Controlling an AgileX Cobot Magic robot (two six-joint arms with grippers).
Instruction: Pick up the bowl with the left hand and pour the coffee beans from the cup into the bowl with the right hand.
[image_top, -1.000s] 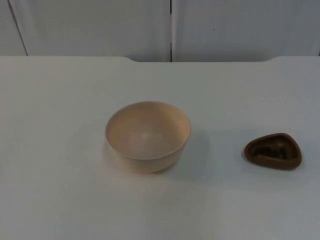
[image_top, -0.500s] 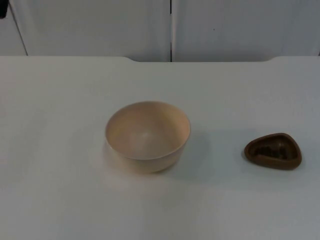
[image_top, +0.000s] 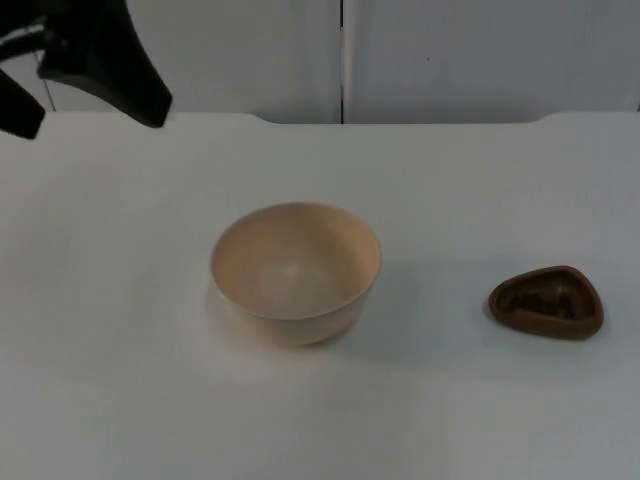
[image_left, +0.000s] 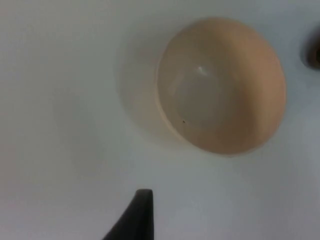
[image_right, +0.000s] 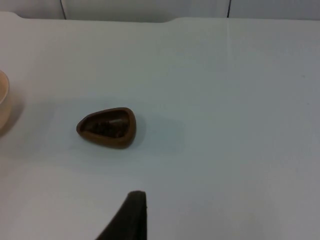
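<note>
One bowl (image_top: 295, 272) (upright), untouched

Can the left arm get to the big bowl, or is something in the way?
Probably yes. The left gripper hangs over the table's far left corner, and nothing but bare white table lies between it and the bowl. The brown cup sits well off on the bowl's other side.

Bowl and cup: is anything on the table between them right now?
Nothing; in the top view bare white table separates the bowl from the brown cup of coffee beans. The right wrist view agrees.
</note>
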